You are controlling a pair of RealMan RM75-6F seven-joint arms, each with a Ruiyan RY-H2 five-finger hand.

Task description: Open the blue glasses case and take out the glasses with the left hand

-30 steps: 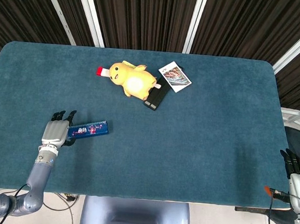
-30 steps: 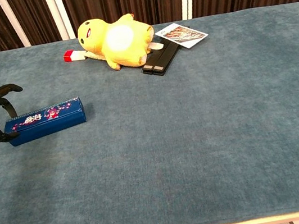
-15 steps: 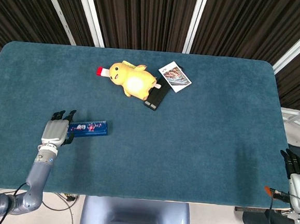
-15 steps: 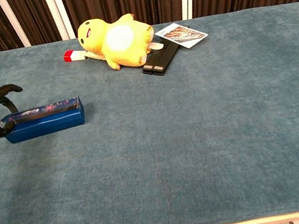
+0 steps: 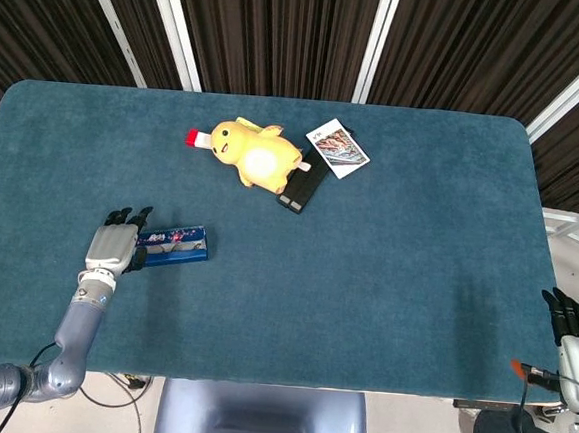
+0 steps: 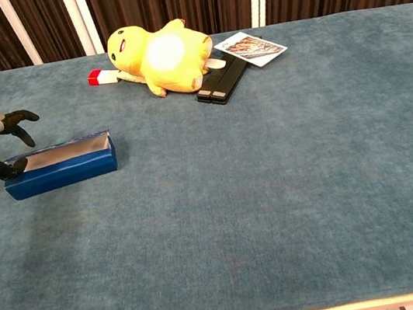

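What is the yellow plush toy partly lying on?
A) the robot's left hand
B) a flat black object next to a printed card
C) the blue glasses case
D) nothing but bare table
B: the yellow plush toy overlaps one end of the flat black object, which lies beside the printed card; the blue glasses case sits far off by the left hand.

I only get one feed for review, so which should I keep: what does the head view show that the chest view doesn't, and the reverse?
Only the head view shows the right hand idle off the table's right edge, the left forearm, and the table's whole outline. Only the chest view shows the blue glasses case from the side, its front wall and pale inside; it is open. Both show the left hand touching the case's left end, the yellow plush toy, the black object and the printed card.
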